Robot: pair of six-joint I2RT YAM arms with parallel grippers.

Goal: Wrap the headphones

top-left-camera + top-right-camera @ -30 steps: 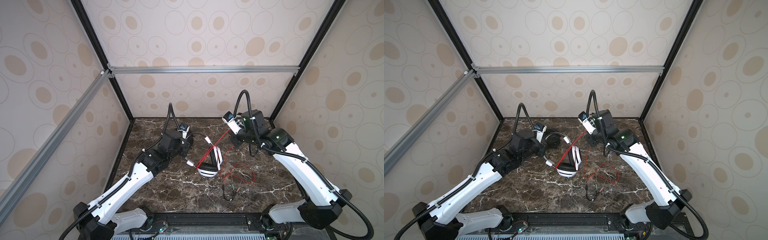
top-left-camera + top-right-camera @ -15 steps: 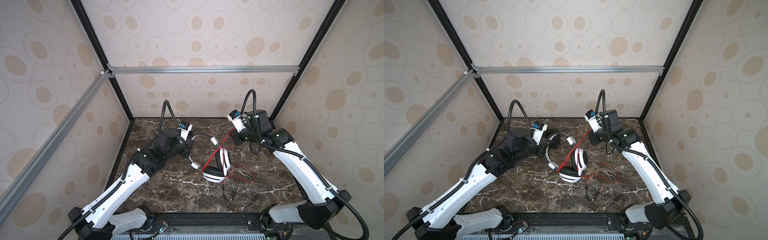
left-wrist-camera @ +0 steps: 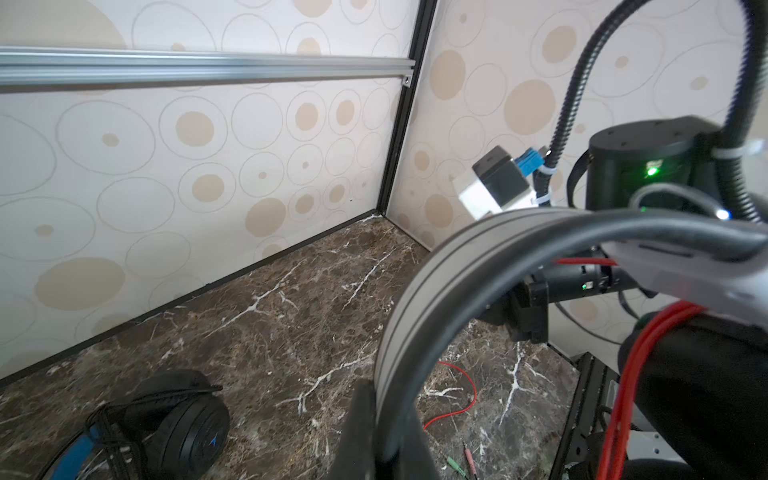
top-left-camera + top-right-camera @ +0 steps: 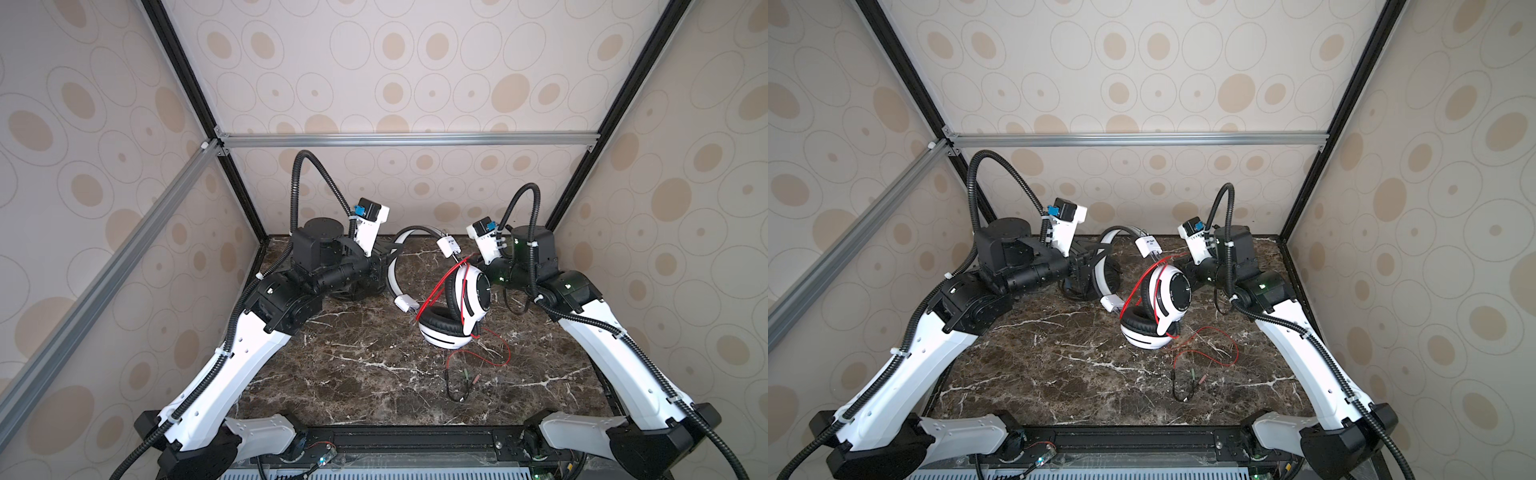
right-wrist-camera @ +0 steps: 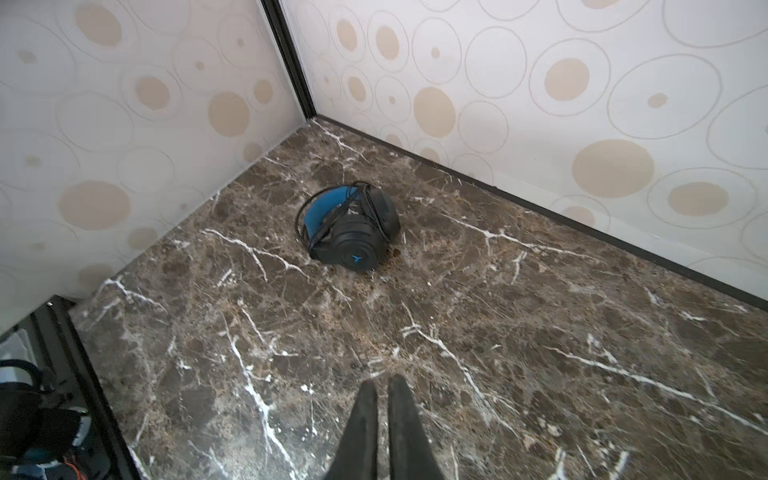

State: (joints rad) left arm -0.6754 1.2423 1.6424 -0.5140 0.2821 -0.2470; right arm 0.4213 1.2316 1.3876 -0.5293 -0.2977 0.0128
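My left gripper (image 3: 384,432) is clamped on the grey-and-white headband (image 3: 415,299) of the white headset (image 4: 469,295), with the band pinched between my two dark fingers. From that grip the band arches up above the marble table (image 4: 353,365). In both top views the two ear cups sit at the band's other end. One lies low with its black pad facing up and seems to touch the table. The other stands on edge against it.

The red cord (image 3: 627,374) crosses the upright cup in several strands. It then trails loose over the table toward the front and ends in small plugs (image 4: 469,379) that lie flat.

My right gripper (image 5: 382,395) reaches toward the upright cup from the right. In the top views its tips are hidden behind the cup. My wrist view shows the fingers a narrow slit apart, with nothing between them.

The black headset (image 5: 353,245) has a blue inner band and a black cord looped over it. It lies on the table near the back wall, beneath my left wrist.
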